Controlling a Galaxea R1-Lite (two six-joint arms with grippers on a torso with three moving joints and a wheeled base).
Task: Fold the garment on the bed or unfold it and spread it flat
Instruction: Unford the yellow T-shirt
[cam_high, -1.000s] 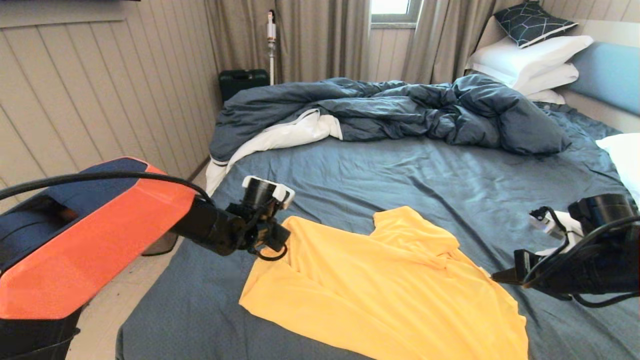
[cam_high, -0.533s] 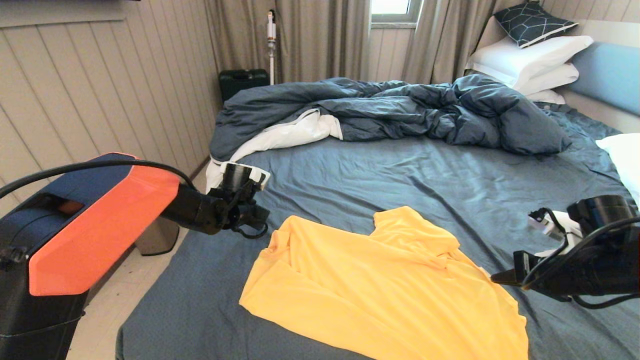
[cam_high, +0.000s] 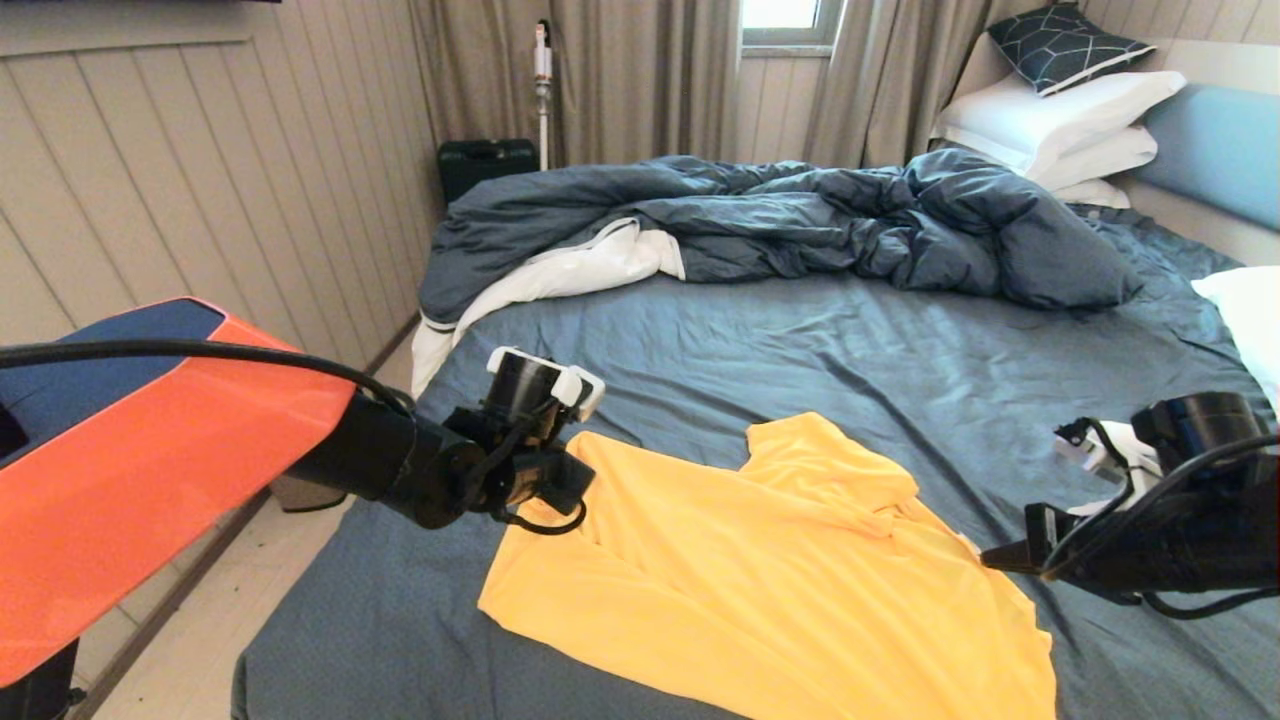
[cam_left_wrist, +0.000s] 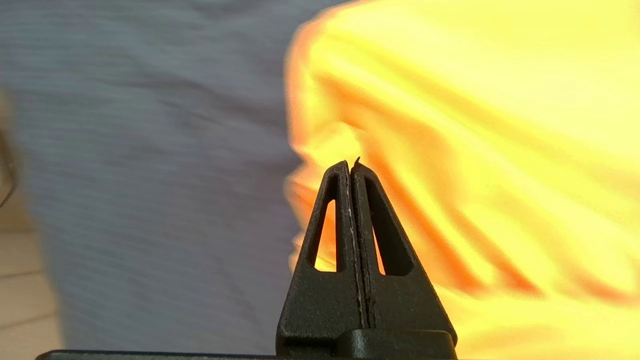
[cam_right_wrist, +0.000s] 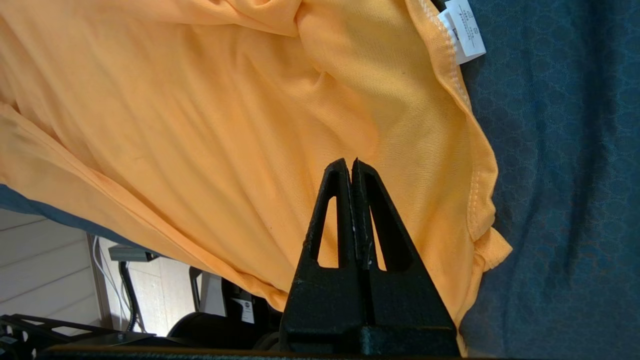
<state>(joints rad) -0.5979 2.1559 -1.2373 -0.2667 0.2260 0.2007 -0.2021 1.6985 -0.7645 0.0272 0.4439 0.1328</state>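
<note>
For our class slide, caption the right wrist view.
Right gripper, fingers shut on the cloth, pinches the yellow T-shirt on the dark blue sheet.

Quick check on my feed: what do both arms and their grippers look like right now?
Left arm: orange and navy shell, black forearm, black cable, white-capped wrist. Right arm: black, looped cables, white part. Left gripper and right gripper: matte black triangular fingers with cut-outs.
</note>
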